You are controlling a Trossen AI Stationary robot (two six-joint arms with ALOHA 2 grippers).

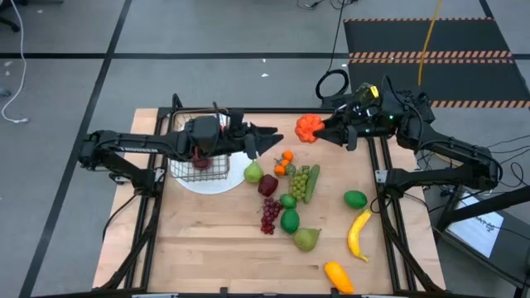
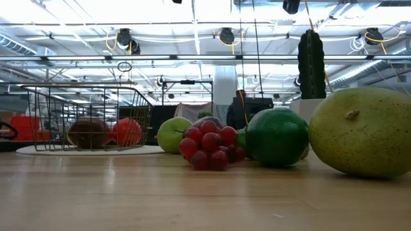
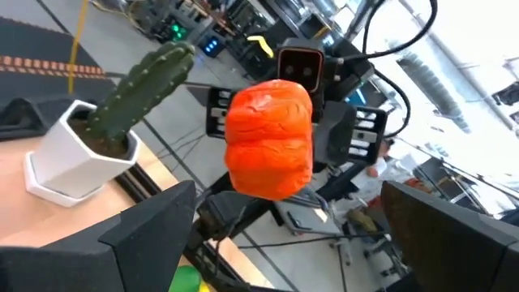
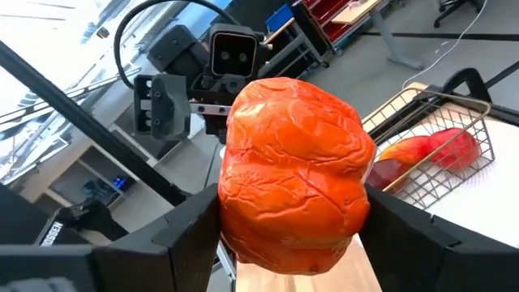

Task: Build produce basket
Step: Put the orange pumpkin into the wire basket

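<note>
One wire basket [image 1: 201, 163] on one white plate [image 1: 217, 183], two red fruits [image 2: 127, 132] inside it. One orange pepper [image 1: 309, 127]. On the table [image 1: 190, 248]: two pears [image 1: 252, 173], two limes [image 1: 355, 199], one red apple [image 1: 267, 185], one bunch of red grapes [image 1: 270, 215], one bunch of green grapes [image 1: 298, 182], one cucumber [image 1: 312, 183], three small oranges [image 1: 284, 161], one banana [image 1: 358, 234], one yellow-orange piece [image 1: 339, 276], one potted cactus [image 3: 97, 138]

Wooden table [image 1: 207, 248]: white plate [image 1: 217, 184], scattered produce [image 1: 290, 199], potted cactus [image 3: 97, 138].
</note>
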